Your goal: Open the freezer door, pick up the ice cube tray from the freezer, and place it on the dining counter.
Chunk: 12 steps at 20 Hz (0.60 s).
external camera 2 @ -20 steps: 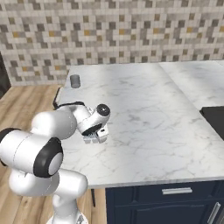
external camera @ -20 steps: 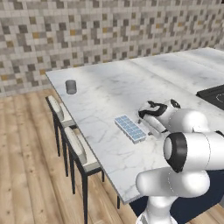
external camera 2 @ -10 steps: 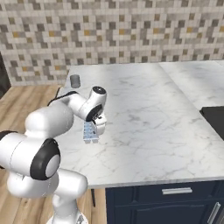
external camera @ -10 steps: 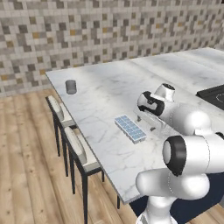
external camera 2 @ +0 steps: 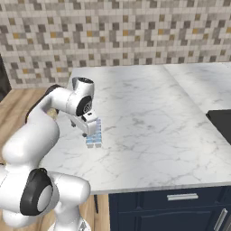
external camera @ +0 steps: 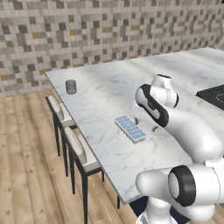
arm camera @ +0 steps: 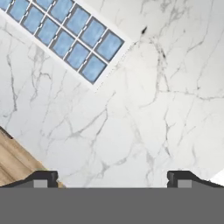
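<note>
A: Start closest to the base. What is there?

B: The white arm rises in the foreground and bends out over the dining tabletop [external camera: 100,92], the long marble slab with grey veining. Two cushioned stools [external camera: 78,146] stand tucked along its near-left edge in the left base view.

A: And the tool?

B: The tool [arm camera: 113,177] points down at the marble. In the hand view its two dark fingertips [arm camera: 41,178] stand wide apart at the bottom, with nothing but bare marble between them. It is fully spread and has hold of nothing.

A: Where is the ice cube tray?

B: The ice cube tray [external camera: 130,128] lies flat on the tabletop, white rim up with its grid of light-blue cubes showing. In the hand view it sits at the upper left, clear of both fingertips [arm camera: 70,39]. In the right base view it shows just beside and below the hand [external camera 2: 94,133], partly covered by it.

A: So how far along is the job?

B: As I judge it, very nearly done. The tray rests on the dining tabletop, free of the tool, so the placing looks complete. The freezer is not in these views. What is left, if anything, seems to be drawing the arm away.

A: Anything farther back?

B: A small dark-grey cup [external camera: 71,86] stands near the far-left corner, well apart from the tray, and a mosaic tile wall [external camera: 87,30] behind it.
</note>
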Available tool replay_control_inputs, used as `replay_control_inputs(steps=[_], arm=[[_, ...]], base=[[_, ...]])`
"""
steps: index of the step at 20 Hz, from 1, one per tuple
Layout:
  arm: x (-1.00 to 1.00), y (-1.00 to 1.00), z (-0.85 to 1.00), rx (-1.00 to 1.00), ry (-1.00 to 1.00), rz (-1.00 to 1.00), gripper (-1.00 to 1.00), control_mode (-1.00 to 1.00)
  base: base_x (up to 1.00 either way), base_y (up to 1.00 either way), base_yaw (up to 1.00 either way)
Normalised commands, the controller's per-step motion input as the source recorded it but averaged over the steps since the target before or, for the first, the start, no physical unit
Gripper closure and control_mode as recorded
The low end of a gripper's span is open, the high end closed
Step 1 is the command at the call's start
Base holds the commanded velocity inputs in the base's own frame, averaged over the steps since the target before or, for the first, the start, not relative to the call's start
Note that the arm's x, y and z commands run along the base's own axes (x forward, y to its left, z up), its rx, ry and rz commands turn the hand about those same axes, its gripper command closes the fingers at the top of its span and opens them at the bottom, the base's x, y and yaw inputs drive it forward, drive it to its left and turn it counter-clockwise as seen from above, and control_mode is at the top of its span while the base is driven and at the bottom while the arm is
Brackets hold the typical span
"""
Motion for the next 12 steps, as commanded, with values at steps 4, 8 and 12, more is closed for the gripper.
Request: replay_control_inputs(steps=[4, 8, 12], arm=[[-1.00, 0.19, 0.41, -0.04, 0.00, 0.25, -1.00, -1.00], [-1.00, 0.09, 0.50, -0.09, 0.00, 0.19, -1.00, -1.00], [-1.00, 0.09, 0.58, -0.14, -0.14, 0.09, -1.00, -1.00]], base=[[0.00, 0.00, 0.00], [0.00, 0.00, 0.00], [0.00, 0.00, 0.00]])
